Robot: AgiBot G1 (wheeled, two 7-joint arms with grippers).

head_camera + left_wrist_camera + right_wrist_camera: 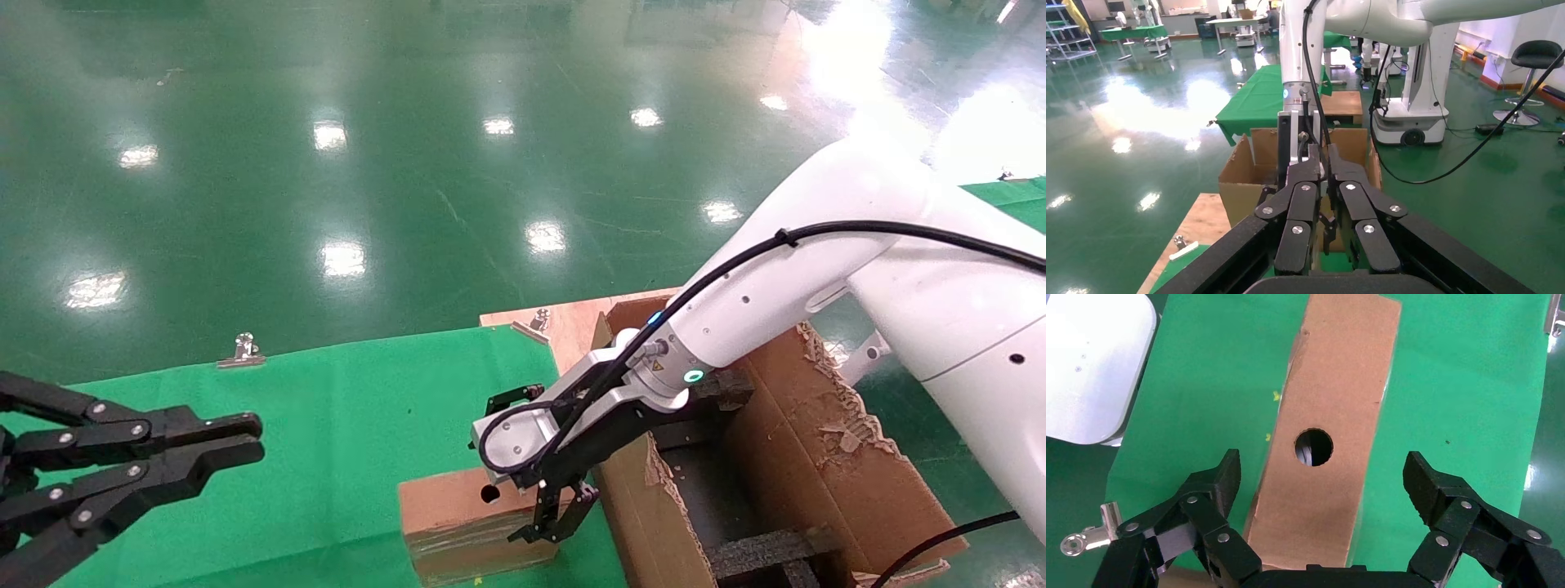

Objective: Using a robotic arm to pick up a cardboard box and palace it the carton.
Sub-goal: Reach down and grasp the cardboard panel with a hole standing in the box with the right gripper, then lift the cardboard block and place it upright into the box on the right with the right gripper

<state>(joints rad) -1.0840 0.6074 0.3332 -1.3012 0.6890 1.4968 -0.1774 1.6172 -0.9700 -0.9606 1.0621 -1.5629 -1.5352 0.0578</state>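
The cardboard box point(470, 518) is seen lying on the bench's green cloth point(327, 425) at its right edge, beside the carton point(825, 457). It is straddled by the spread right gripper point(1321, 478), untouched. The left gripper point(221, 445), pressed together, is held near the left edge.

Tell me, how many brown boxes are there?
2. The small cardboard box with a round hole lies on the green cloth, under the open right tool. The big torn carton stands beside it, on the robot's right.

Right gripper point(1321, 478) spread wide, left gripper point(1329, 184) closed, idle
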